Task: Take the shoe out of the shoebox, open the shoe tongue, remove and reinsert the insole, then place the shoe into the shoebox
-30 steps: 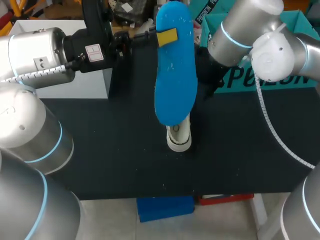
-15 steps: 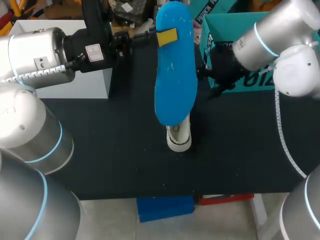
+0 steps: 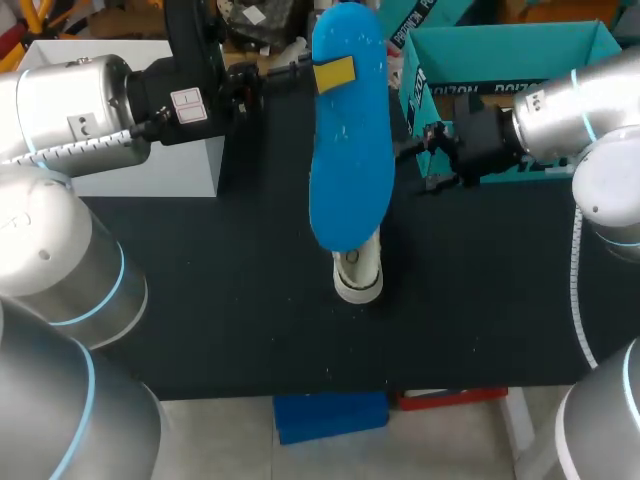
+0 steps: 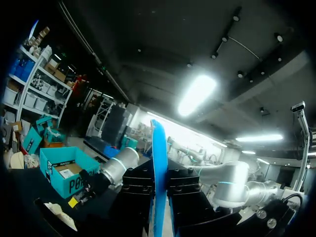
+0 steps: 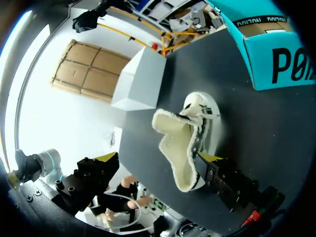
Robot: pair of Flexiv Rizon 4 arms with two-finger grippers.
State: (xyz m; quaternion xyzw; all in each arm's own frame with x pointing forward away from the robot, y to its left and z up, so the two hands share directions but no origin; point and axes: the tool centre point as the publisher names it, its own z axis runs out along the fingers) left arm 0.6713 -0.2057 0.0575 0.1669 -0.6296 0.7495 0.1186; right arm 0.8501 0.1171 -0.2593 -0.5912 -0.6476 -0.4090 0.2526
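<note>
The insole is out of the shoe, so the step in hand appears to be the turn from removing it to putting it back. The left tool pinches the blue insole near one end and holds it upright, high above the bench. In the left wrist view the insole shows edge-on, clamped between the 2 fingers. The white shoe lies on the bench below it, near the middle, with its fleecy tongue pulled open. The right tool hangs just in front of the shoebox, fingers spread wide and gripping nothing. In its wrist view the shoe lies ahead of it.

The next move likely calls for tilting the insole and lowering it into the shoe's opening, with the right tool steadying the shoe or keeping the tongue back. The thin insole may bend or catch on the lining.

The bench top is a dark matte sheet with pale specks. A white box stands at the back left and the open teal shoebox at the back right, with the shoe well apart from both.
</note>
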